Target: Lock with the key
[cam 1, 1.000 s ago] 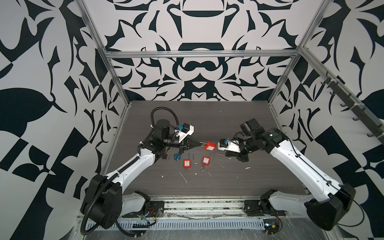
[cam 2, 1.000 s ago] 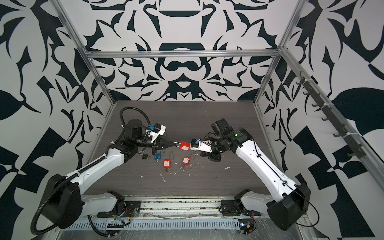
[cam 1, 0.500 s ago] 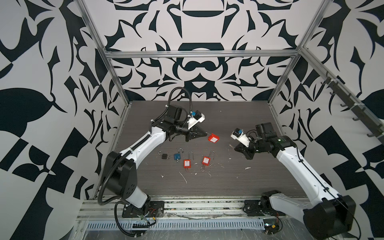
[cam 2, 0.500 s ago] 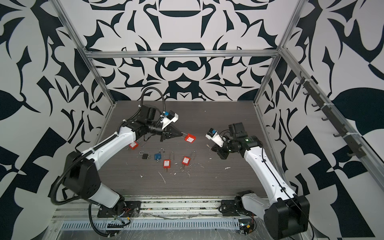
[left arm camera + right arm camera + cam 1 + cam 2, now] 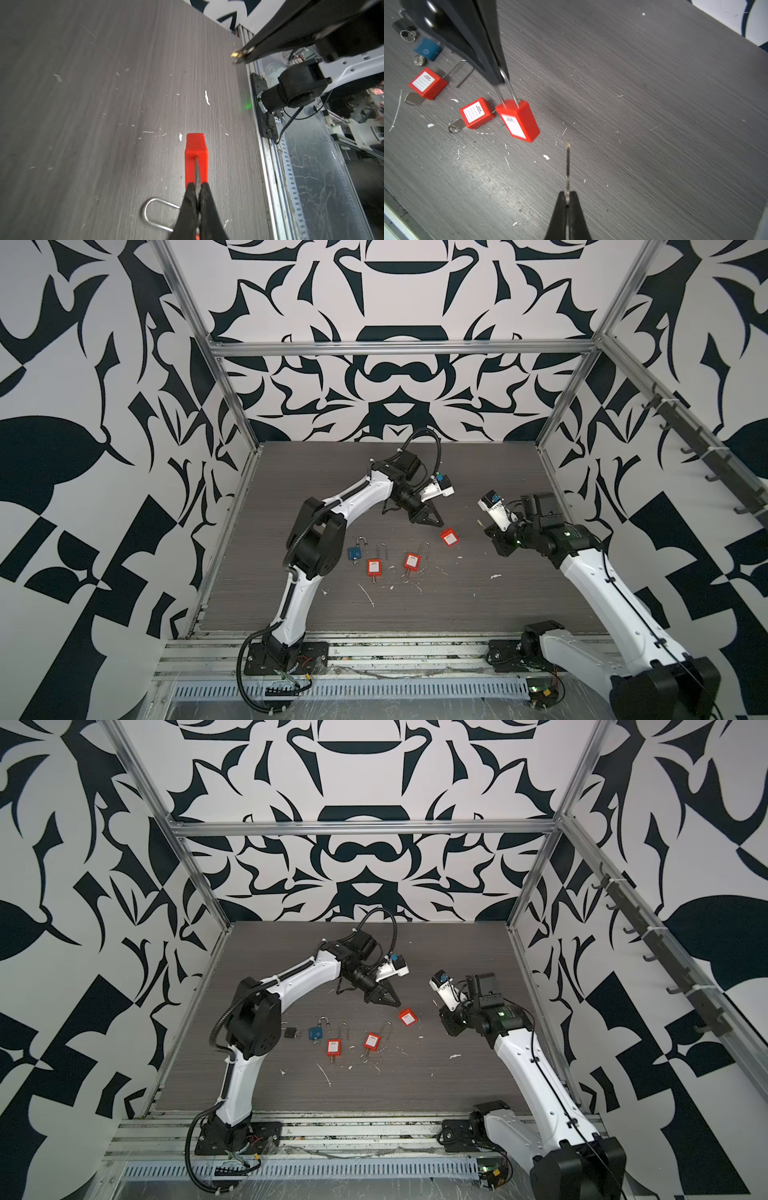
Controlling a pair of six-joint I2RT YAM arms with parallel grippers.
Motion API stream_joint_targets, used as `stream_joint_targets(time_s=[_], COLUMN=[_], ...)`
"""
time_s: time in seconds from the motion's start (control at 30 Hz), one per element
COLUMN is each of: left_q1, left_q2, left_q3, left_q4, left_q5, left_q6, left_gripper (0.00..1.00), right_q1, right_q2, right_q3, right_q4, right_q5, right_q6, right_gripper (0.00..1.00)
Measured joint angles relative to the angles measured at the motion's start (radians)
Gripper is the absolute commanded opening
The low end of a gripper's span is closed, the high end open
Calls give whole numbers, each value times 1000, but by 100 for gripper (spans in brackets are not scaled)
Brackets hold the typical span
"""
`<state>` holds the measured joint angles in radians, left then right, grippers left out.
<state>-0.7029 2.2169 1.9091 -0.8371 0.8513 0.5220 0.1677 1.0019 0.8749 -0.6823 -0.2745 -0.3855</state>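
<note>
The left gripper (image 5: 197,187) is pinched tight on the steel shackle (image 5: 508,89) of a red padlock (image 5: 519,121). The lock hangs tilted over the middle of the table (image 5: 374,472), a little toward its right edge. Whether its foot touches the wood I cannot tell. The right gripper (image 5: 567,195) is pressed together on a key (image 5: 567,166), seen edge-on. The key's brassy tip points past the hanging lock's foot, near it but apart.

The hanging lock's broad face carries a white label (image 5: 515,126) with one short line of dark print, blurred past reading.

A second red padlock (image 5: 427,83) and a third red padlock (image 5: 476,113) lie flat between the table's middle and its left edge. Each bears a white label with ruled lines and a few small characters at one end, too small to read. A flat steel key (image 5: 414,98) lies at the second lock's foot, and a ringed key (image 5: 455,125) at the third's.

Farther toward the left edge lies a blue padlock (image 5: 427,48) with a faint round mark on its face. A small black padlock (image 5: 291,1032) lies nearest that edge.

Counted, there are three red padlocks, one blue and one black, five locks in all. At least four keys are plainly seen: one held, the rest lying. White scraps (image 5: 368,595) are scattered over the wood toward the front edge
</note>
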Motion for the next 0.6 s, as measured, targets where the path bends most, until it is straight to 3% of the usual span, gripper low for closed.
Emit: stream_joint_targets(time_s=[0.4,0.6], left_q1=[-39,-39], left_q2=[261,321], left_q3=[351,381], left_q4=[-233,-253], left_q5=[-33,-48], left_q6=[70,80], left_gripper=[3,6], right_q1=[0,0], right_q2=[-16,-18], right_q3=[-35,-55], right_q4=[-51,-55], right_q5=[18,30], right_q6=[25,40], right_gripper=[0,0])
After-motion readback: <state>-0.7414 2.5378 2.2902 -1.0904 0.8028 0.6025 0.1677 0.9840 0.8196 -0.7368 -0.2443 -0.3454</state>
